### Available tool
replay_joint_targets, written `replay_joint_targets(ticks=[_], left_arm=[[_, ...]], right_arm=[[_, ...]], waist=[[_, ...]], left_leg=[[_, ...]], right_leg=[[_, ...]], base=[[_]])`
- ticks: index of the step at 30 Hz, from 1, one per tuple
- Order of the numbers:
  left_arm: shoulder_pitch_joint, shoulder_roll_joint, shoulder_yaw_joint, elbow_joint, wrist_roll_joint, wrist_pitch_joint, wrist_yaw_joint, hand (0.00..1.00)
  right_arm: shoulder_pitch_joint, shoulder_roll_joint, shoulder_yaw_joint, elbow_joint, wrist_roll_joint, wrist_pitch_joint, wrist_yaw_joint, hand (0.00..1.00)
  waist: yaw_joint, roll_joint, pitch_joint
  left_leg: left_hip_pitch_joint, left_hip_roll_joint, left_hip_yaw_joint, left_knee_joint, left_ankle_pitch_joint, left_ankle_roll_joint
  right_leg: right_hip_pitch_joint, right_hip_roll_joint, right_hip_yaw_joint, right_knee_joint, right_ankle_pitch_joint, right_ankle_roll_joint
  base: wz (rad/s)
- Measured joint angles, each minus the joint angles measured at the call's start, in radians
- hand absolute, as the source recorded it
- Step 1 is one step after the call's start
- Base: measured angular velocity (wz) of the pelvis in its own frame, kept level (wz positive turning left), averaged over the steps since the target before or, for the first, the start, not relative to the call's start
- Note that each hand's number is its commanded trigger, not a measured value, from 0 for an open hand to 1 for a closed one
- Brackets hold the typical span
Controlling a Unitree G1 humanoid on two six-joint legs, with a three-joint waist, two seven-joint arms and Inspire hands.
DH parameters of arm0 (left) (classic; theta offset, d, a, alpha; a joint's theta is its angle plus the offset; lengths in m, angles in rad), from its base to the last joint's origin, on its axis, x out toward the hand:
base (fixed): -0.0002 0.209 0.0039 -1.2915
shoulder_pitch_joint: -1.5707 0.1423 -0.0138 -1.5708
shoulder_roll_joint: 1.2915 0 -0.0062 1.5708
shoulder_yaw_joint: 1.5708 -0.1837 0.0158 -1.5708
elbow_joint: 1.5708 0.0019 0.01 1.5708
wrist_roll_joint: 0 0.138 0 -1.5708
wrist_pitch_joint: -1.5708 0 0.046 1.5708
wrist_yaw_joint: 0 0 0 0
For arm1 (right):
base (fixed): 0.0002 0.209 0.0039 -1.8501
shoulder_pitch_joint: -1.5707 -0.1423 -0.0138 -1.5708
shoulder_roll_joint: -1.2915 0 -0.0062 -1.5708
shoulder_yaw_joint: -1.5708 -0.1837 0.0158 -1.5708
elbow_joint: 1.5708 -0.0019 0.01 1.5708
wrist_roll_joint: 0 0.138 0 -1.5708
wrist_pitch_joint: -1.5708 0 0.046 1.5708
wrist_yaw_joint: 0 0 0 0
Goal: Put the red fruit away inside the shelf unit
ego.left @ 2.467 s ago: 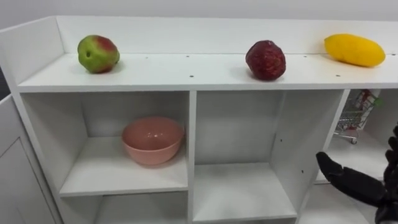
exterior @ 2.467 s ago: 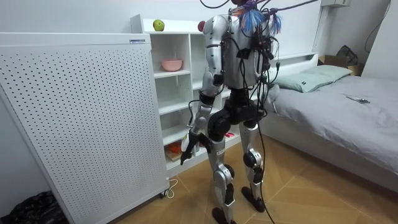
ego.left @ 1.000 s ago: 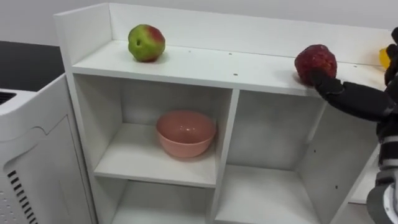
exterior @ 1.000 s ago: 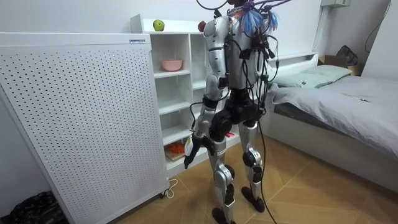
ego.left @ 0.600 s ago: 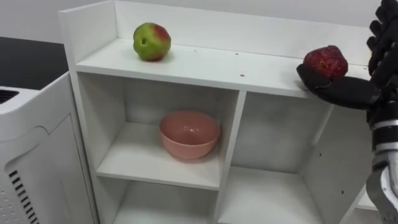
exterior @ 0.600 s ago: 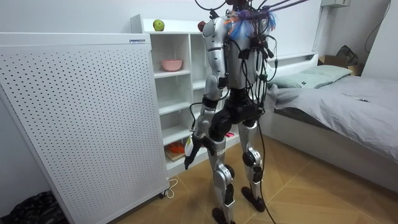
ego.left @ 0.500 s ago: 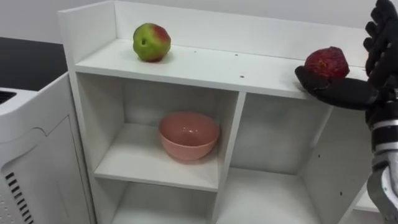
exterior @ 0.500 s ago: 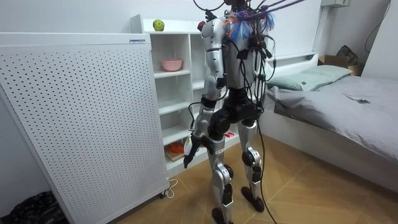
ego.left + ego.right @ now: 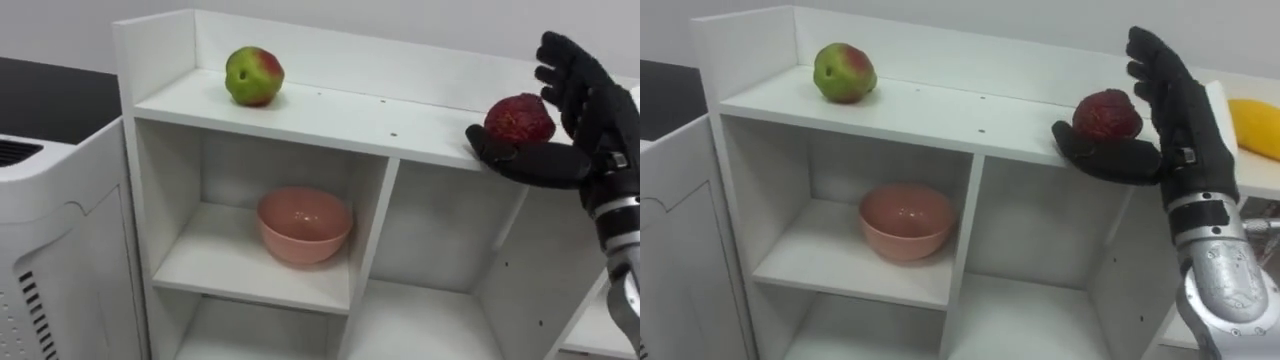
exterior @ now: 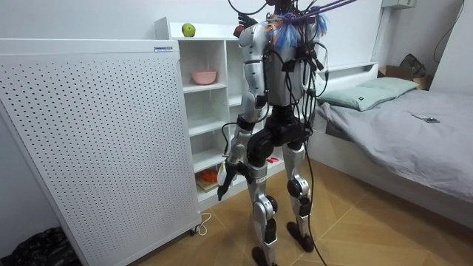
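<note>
Bracketing the dark red fruit [image 9: 1103,115] on the top shelf [image 9: 940,105], your right hand [image 9: 1185,125] stands open, thumb before it, fingers [image 9: 1148,50] spread behind, evidently placed for closing.

right hand [image 9: 1188,135] risen from the low shelves to the top shelf [image 9: 940,105], thumb now before the red fruit [image 9: 1105,115], fingers spread behind

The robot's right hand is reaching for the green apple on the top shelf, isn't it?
No. Its right hand is at the dark red fruit on the top shelf; the green apple sits apart, further left. The right eye view shows it.
</note>
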Motion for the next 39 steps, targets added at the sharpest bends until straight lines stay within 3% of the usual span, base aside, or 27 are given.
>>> replay_joint_targets(ticks=[9,19,26,30,32,39], left_arm=[[-0.002,0.007,0.007,0.0,-0.001,0.044,-0.004,0.0],[-0.002,0.014,-0.002,0.002,-0.02,0.067,0.003,0.0],[-0.002,0.012,-0.003,0.003,-0.021,0.065,0.005,0.0],[-0.002,0.017,0.0,0.003,-0.021,0.064,0.005,0.0],[-0.004,0.013,-0.004,0.011,-0.021,0.059,0.009,0.0],[0.0,0.011,-0.003,0.047,-0.021,0.034,0.018,0.0]], right_arm=[[-0.091,-0.018,-0.006,0.153,0.123,0.032,0.147,1.0],[-0.088,-0.021,0.008,0.153,0.153,0.082,0.189,1.0],[-0.009,-0.017,0.008,-0.005,0.212,0.115,0.19,1.0],[0.062,-0.016,0.046,-0.154,0.228,0.13,0.243,1.0],[0.12,-0.013,0.095,-0.276,0.236,0.163,0.28,1.0],[0.145,-0.013,0.155,-0.428,0.317,0.177,0.41,1.0]], waist=[[-0.022,-0.005,-0.0036],[-0.022,-0.011,-0.0112],[-0.019,0.008,-0.0235],[-0.021,0.017,-0.019],[-0.022,0.021,-0.016],[-0.006,0.019,-0.0164]], left_leg=[[-0.028,0.0,0.007,0.028,0.0,-0.001],[-0.038,-0.001,0.012,0.042,0.001,-0.003],[-0.035,0.001,0.029,0.04,0.002,-0.004],[-0.033,0.002,0.042,0.04,0.002,-0.004],[-0.031,0.002,0.052,0.039,0.002,-0.004],[-0.03,0.003,0.054,0.038,0.002,-0.004]], right_leg=[[-0.002,-0.002,-0.017,0.0,0.0,0.0],[-0.001,-0.003,-0.023,0.007,0.004,-0.007],[-0.01,-0.002,-0.005,0.008,0.005,-0.008],[-0.017,-0.002,0.01,0.009,0.005,-0.008],[-0.017,-0.001,0.019,0.008,0.005,-0.008],[-0.018,-0.001,0.019,0.007,0.005,-0.008]], base=[[0.08],[0.04],[-0.04],[-0.14],[-0.11],[-0.01]])
